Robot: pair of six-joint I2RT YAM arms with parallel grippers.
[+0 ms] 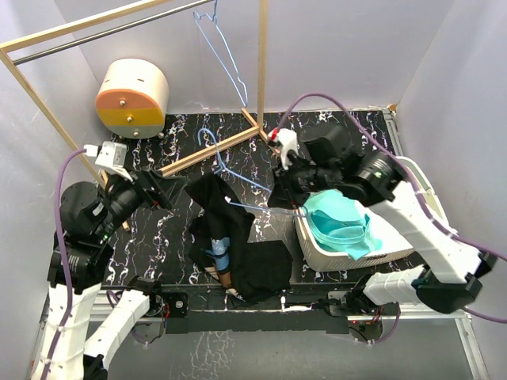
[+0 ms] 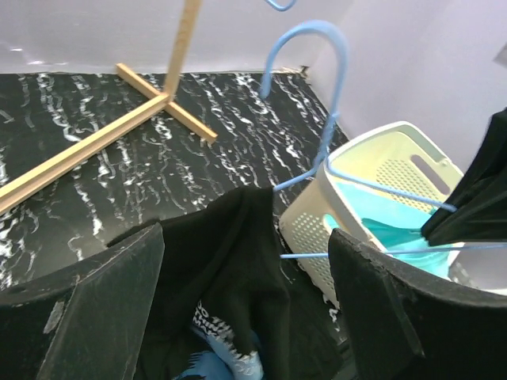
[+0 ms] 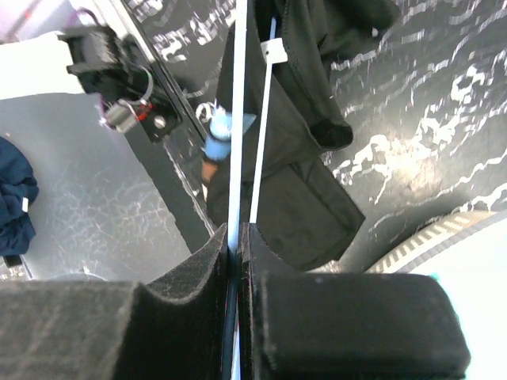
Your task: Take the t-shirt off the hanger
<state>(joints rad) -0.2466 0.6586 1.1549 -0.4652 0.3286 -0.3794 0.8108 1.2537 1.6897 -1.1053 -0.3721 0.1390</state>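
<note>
Closest to the right wrist lens, our right fingers [image 3: 210,265] press together on the thin wire of the blue hanger [image 3: 236,119], which runs straight out from between them. Beside that wire hangs the black t-shirt [image 3: 305,158], with a white tag at its edge. From above, we see the t-shirt hanging above the marbled black bench [image 1: 364,127] between our two arms, just left of the white basket [image 1: 310,247]. Its lower part reaches toward the near edge. The hanger's hook points toward the wooden rack [image 1: 210,150]. One end of the hanger meets the shirt's upper fold, and we cannot tell whether it is still inside the cloth. Our left fingers [image 2: 111,309] stand wide apart and hold nothing, with the shirt lying just beyond the gap between them. A teal cloth [image 1: 341,222] lies in the basket.
</note>
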